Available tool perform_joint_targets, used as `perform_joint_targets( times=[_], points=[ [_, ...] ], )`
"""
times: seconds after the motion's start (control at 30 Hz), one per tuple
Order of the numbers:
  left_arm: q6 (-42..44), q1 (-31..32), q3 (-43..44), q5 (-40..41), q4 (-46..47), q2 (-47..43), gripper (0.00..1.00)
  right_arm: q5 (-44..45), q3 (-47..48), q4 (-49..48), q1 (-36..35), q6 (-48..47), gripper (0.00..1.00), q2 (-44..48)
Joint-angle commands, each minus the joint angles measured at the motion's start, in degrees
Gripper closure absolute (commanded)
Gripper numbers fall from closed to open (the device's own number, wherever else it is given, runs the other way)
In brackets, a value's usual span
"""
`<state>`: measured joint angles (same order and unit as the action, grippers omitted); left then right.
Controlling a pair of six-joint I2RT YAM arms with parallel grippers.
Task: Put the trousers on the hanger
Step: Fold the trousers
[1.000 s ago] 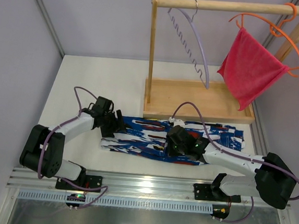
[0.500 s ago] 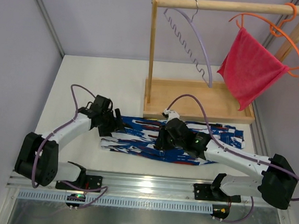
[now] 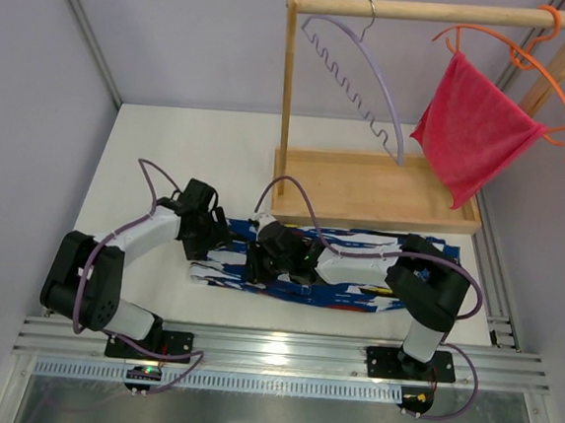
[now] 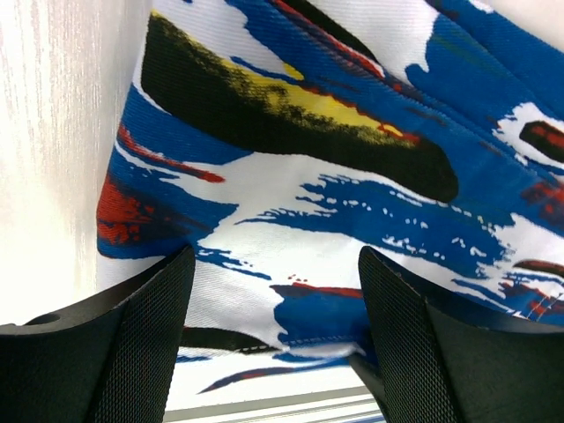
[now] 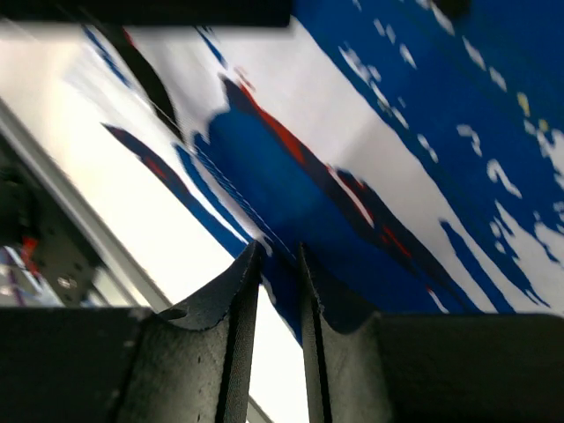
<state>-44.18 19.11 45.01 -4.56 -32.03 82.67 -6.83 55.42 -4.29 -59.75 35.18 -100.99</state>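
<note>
Below, the trousers [image 3: 349, 295] lie flat and lengthwise on the white bench [image 3: 189, 154], just in front of the base of the wooden rack [image 3: 286, 103] and parallel to it; one end runs out past the rack's left post. The lavender hanger [image 3: 377, 79] hangs by its silver hook from the rack's top rail, close to that post, tilted, with its wavy bar facing the post, well apart from the trousers. An orange hanger [image 3: 474, 30] carrying a pink-red cloth [image 3: 473, 124] hangs at the far end of the same rail.

The left gripper [image 4: 275, 251] is at the end of the trousers beyond the rack's left post, jaws wide, its black fingers [image 4: 141, 352] straddling the printed cloth (blue, white, red, black and yellow patches fill the gap between them). The right gripper [image 5: 278, 245] is low over the trousers in front of the rack's left post, near the left gripper; its jaws stand a narrow slit apart against a blue patch, and whether a fold is caught between them cannot be told.
</note>
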Motion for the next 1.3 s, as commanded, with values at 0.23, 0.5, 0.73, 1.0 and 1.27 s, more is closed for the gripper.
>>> perform_joint_targets(
  times=[0.23, 0.5, 0.73, 1.0, 1.27],
  points=[
    [0.0, 0.0, 4.6, 4.0, -4.4, -3.5, 0.24, 4.7, 0.9, 6.6, -0.5, -3.1, 0.74, 7.8],
    [3.0, -0.6, 8.2, 7.4, -7.3, -5.2, 0.23, 9.9, -4.9, 6.3, -0.5, 1.3, 0.57, 10.4],
    [5.6, -2.1, 8.1, 5.0, -5.8, -6.3, 0.23, 19.5, -13.1, 9.0, 0.9, 4.7, 0.29, 23.5],
    [7.0, -7.4, 6.6, 0.2, -4.8, -4.8, 0.23, 16.3, -23.9, 4.7, 11.7, 7.4, 0.20, 30.4],
    [8.4, -10.2, 3.7, -1.9, -2.9, -1.6, 0.30, 7.5, -29.8, -9.2, 17.3, 5.5, 0.20, 26.2]
  ],
)
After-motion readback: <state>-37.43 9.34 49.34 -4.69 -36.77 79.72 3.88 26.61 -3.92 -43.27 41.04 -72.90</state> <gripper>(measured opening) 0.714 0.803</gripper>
